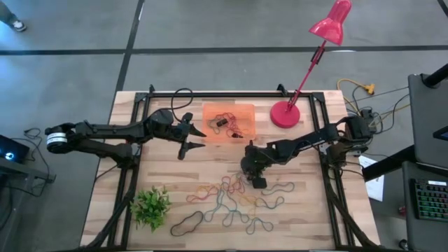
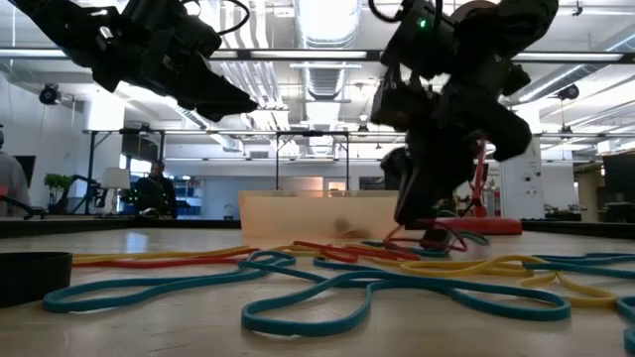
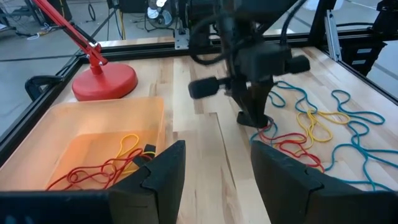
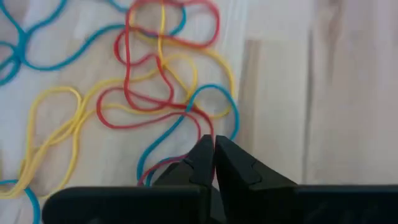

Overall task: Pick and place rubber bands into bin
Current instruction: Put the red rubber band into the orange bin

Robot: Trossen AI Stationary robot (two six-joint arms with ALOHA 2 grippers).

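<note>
1. The right pincer [image 4: 213, 163] is down on the worktop [image 1: 308, 217] at the bin-side edge of the loose bands [image 1: 231, 199], closed on a red band [image 4: 146, 93].
2. The left pincer [image 1: 193, 139] hangs open just beside the bin [image 1: 229, 124], which already holds several bands.
3. Risk: the red band lies tangled with yellow and blue ones, so lifting may drag neighbours along or pull the thin loop free of the tips.

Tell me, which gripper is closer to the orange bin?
Left. The left gripper hovers open right beside the bin; the right gripper is down among the rubber bands, pinched shut on a red one.
</note>
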